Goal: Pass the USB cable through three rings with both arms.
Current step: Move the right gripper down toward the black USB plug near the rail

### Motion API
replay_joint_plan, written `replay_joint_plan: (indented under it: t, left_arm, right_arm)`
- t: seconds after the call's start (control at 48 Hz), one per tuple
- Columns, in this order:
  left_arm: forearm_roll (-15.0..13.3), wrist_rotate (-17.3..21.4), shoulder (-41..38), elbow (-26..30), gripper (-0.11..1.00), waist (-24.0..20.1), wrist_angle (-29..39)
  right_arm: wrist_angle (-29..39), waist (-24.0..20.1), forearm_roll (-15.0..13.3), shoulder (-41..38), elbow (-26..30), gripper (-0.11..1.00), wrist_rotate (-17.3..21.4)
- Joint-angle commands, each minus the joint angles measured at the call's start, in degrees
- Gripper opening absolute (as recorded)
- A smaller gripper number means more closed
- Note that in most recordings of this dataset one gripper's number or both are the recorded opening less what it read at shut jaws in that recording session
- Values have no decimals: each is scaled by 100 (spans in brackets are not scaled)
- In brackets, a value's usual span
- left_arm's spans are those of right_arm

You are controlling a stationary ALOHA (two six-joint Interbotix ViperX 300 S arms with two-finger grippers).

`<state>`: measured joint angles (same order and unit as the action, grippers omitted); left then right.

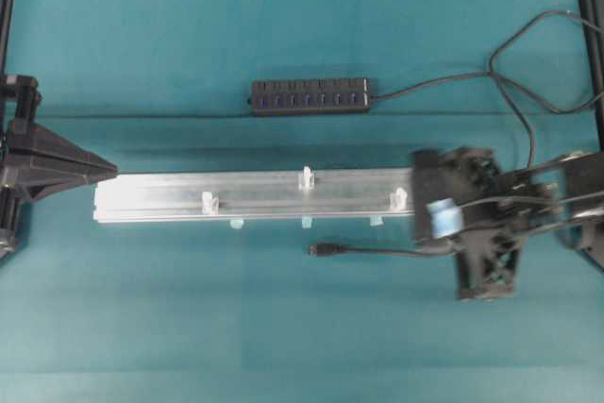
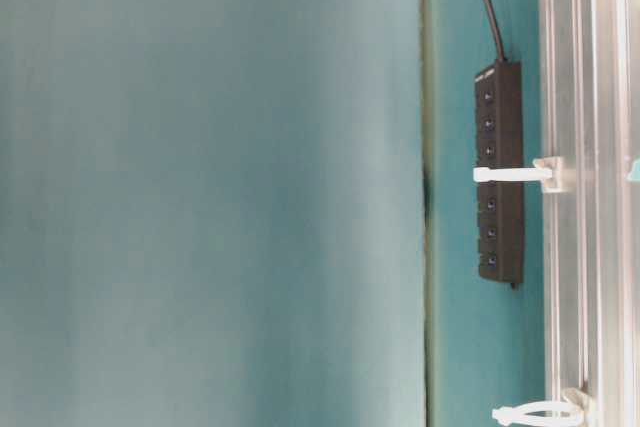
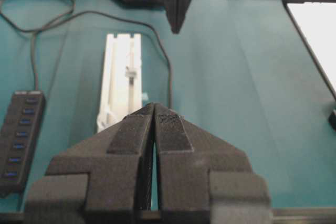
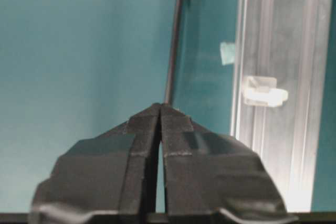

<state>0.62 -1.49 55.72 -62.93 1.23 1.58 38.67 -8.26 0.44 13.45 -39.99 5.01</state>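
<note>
The thin, floppy cable (image 1: 377,252) looks best pinched just behind its stiff plug (image 1: 321,250), at nine o'clock from the right gripper (image 4: 160,107), whose jaws are pressed together holding nothing, while the left gripper (image 3: 154,109) has its jaws closed on nothing.

Bystanders on the teal cloth

A long silver rail (image 1: 255,195) lies across the teal cloth (image 1: 189,327). Beyond the rail, well apart, sits a black multi-port hub (image 1: 310,96), its own cord (image 1: 444,82) looping off rightward. Three light-blue tape tabs (image 1: 307,224) line the rail's near edge.
</note>
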Motion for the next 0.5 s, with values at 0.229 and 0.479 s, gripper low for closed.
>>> replay_joint_plan:
  t: [0.229, 0.479]
  left_arm:
    - [18, 0, 0, 149, 2, -44, 70]
    - [18, -18, 0, 158, 2, -44, 79]
  right_arm:
    - [62, 53, 9, -650, 554, -8, 255]
    - [35, 105, 0, -958, 888, 0, 923]
